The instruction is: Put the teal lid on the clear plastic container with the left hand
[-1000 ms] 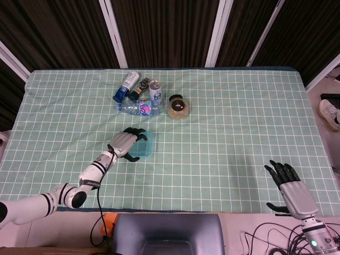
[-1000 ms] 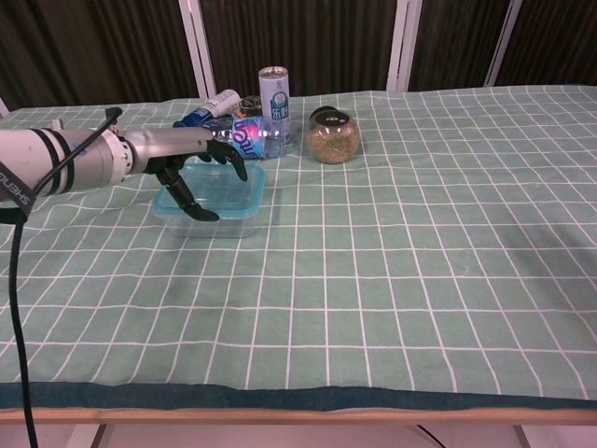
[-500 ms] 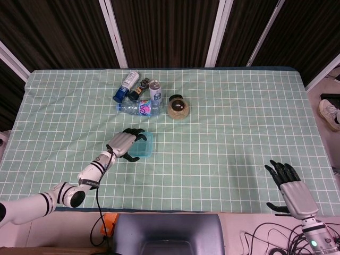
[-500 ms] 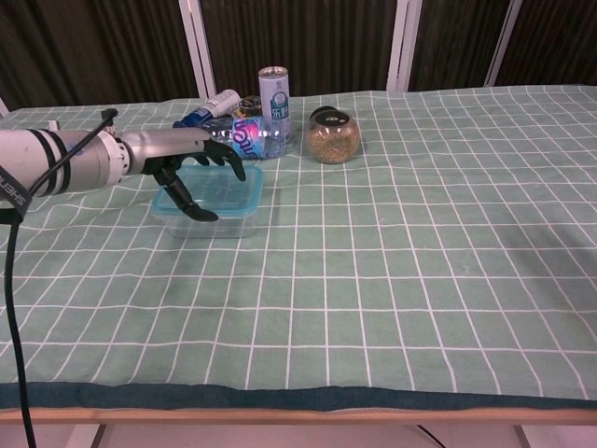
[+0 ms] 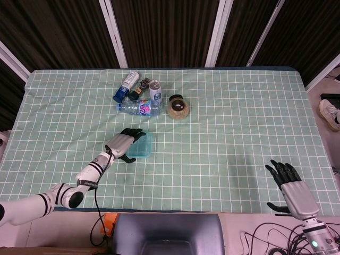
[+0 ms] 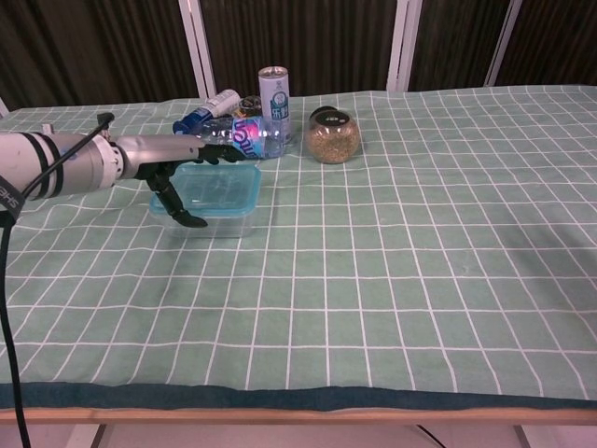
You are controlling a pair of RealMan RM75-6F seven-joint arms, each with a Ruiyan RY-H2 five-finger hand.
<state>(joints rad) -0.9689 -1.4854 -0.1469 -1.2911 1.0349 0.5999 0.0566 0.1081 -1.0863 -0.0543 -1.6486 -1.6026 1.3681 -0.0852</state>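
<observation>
The clear plastic container point(image 5: 142, 145) point(image 6: 222, 196) stands on the green checked cloth with the teal lid point(image 5: 141, 143) point(image 6: 222, 185) lying flat on top of it. My left hand point(image 5: 121, 142) point(image 6: 171, 164) hovers at the container's left edge, fingers spread over the lid's left rim and thumb hanging down by the near-left corner. It grips nothing. My right hand point(image 5: 291, 186) is held open near the table's front right corner, far from the container, and shows only in the head view.
Behind the container lie a water bottle point(image 5: 139, 108) point(image 6: 244, 135), a blue-capped bottle point(image 5: 125, 86), an upright can point(image 5: 155, 90) point(image 6: 273, 93) and a round jar of grains point(image 5: 178, 108) point(image 6: 334, 136). The table's front edge point(image 6: 298, 397) runs close below.
My left hand has shifted slightly left and is still at the container's left edge. The lid stays on the container. The right hand has not moved.
</observation>
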